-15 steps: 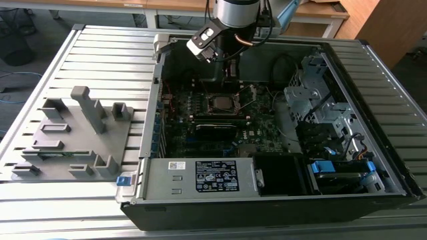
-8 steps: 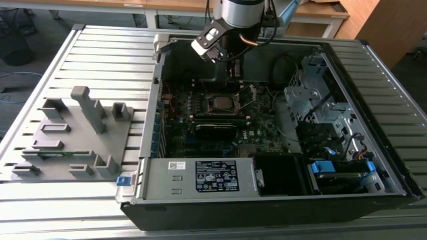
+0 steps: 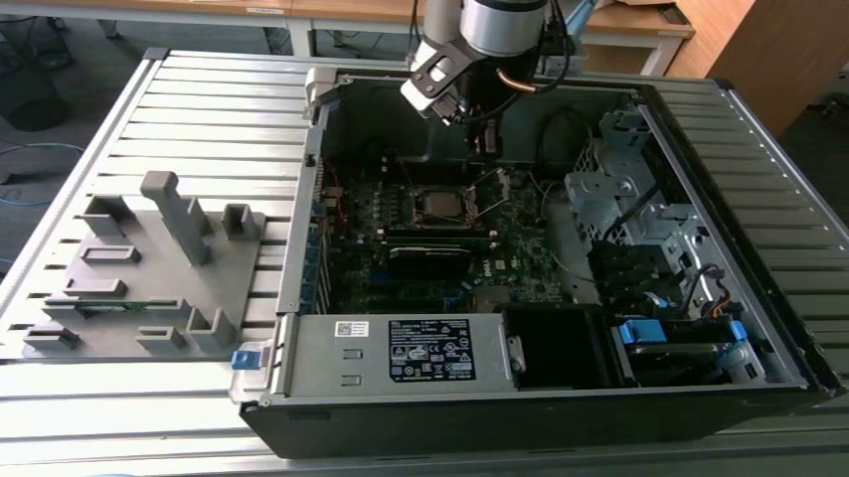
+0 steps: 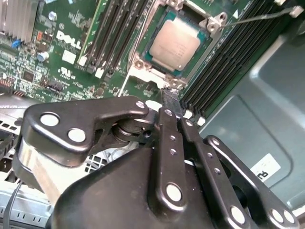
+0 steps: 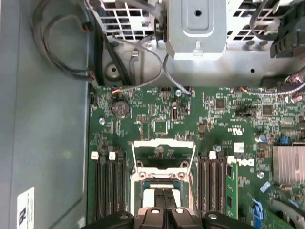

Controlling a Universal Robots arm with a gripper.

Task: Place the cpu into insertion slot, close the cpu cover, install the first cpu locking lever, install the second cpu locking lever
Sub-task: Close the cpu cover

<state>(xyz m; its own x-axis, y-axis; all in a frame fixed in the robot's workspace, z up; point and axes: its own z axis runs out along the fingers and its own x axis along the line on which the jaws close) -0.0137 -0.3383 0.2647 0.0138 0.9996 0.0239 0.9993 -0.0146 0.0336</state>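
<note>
My end effector (image 4: 170,98) hangs inside the open case (image 3: 531,412), fingers pressed together with nothing between them. The cpu (image 4: 175,44) lies flat in the slot (image 4: 139,65) on the green board, below and just ahead of my fingertips (image 5: 160,202), not touching them. The cover (image 5: 164,142) stands swung open on the same side of the slot as my end effector, its cut-out centre showing the board behind. A thin wire lever (image 4: 257,18) sticks out unlatched past the cpu. Black memory slots (image 5: 109,186) run along both sides of my end effector. The case rests on a slatted surface (image 3: 213,109).
</note>
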